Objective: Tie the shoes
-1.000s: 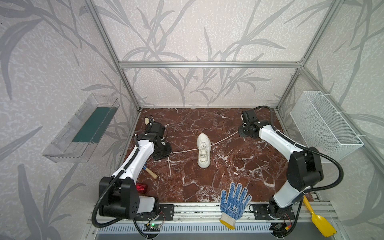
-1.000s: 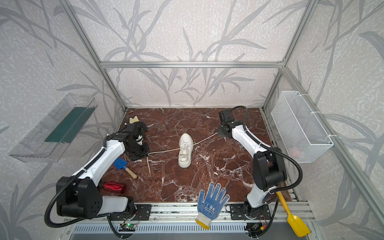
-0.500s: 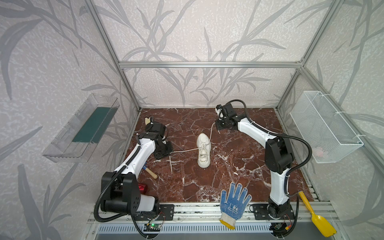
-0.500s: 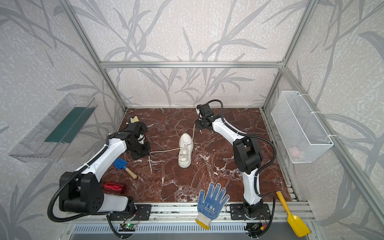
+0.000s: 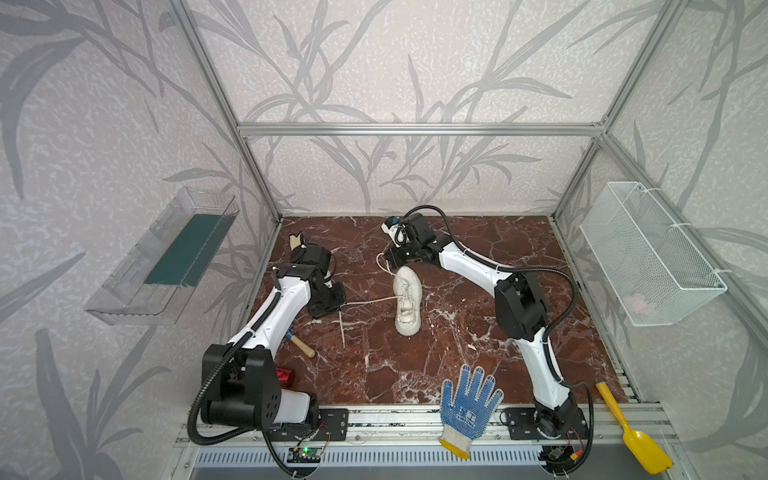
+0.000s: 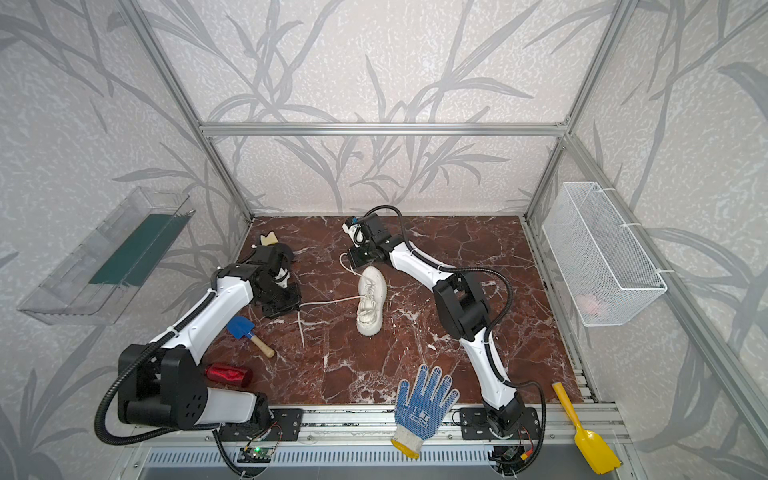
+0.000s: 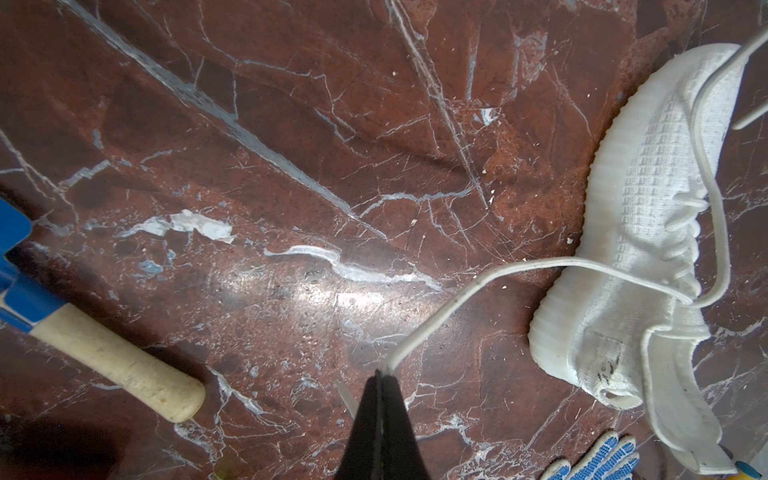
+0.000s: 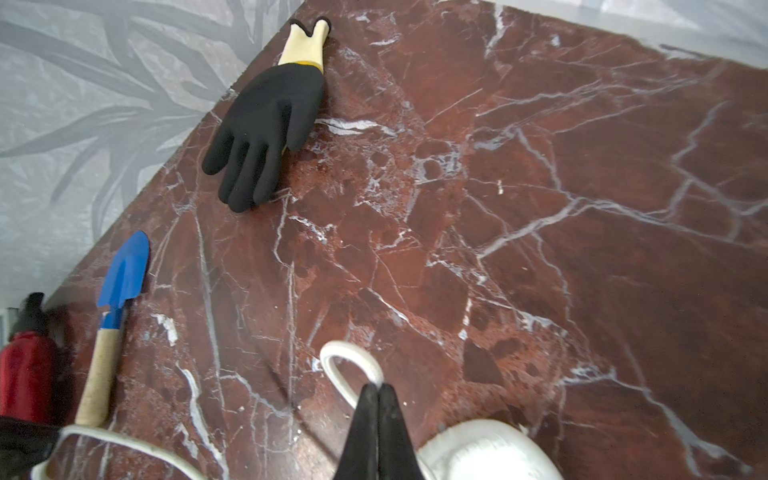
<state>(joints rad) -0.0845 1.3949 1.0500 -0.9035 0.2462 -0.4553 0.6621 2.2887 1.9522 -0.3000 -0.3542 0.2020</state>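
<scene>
Both top views, sneaker lengthwise front-to-back, toe at far end

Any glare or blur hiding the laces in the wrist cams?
Left wrist view: glare patch on the marble table, clear of the lace, which reads sharp up to the left gripper. Right wrist view: sneaker blown out and soft; lace loop at the right gripper sharp.

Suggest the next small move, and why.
Probably swing the right gripper toward the left gripper, laying the right lace across the left lace. Each gripper is shut on its own lace, and no crossing shows yet by the sneaker.
</scene>
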